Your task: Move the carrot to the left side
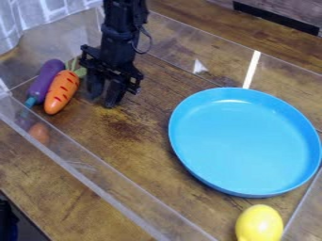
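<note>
carrot lies by table's left edge, touching eggplant | my gripper spread, empty beside it | the grasp seems still ahead

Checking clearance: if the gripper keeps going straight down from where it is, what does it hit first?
Most likely the bare wooden table. The gripper points down with nothing visible beneath its open fingers; the carrot lies beside it to the left, apparently out of line, though depth is unclear.

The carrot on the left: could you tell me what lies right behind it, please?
A purple eggplant lies behind the carrot, touching it. The carrot covers the eggplant's near side, so only its far side shows.
</note>
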You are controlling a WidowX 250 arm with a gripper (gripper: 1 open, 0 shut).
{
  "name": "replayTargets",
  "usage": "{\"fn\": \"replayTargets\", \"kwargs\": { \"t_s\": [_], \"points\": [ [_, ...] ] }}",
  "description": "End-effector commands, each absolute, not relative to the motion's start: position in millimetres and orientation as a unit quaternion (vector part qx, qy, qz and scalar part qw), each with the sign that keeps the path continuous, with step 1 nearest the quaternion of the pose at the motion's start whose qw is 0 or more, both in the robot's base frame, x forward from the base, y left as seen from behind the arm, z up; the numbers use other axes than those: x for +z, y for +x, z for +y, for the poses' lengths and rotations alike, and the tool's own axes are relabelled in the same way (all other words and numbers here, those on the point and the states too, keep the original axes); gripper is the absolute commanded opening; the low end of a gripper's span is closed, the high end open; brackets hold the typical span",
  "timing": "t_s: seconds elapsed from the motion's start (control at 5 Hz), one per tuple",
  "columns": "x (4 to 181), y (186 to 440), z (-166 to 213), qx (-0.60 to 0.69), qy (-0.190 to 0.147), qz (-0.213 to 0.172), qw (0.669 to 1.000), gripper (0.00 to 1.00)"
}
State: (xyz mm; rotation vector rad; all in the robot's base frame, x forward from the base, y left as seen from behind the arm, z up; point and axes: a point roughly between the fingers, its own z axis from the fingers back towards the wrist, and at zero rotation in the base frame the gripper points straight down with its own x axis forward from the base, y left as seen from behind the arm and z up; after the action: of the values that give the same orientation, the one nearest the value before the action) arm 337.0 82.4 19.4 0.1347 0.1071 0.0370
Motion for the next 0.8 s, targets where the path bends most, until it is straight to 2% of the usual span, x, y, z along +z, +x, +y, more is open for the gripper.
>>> {"fn": "replayTargets", "kwargs": {
  "t_s": [0.0, 0.6],
  "points": [
    [31.9, 334, 86, 0.018, 0.063, 0.041, 0.997, 1.0],
    [41.7, 318, 102, 0.01, 0.052, 0.039, 0.998, 1.0]
  ]
}}
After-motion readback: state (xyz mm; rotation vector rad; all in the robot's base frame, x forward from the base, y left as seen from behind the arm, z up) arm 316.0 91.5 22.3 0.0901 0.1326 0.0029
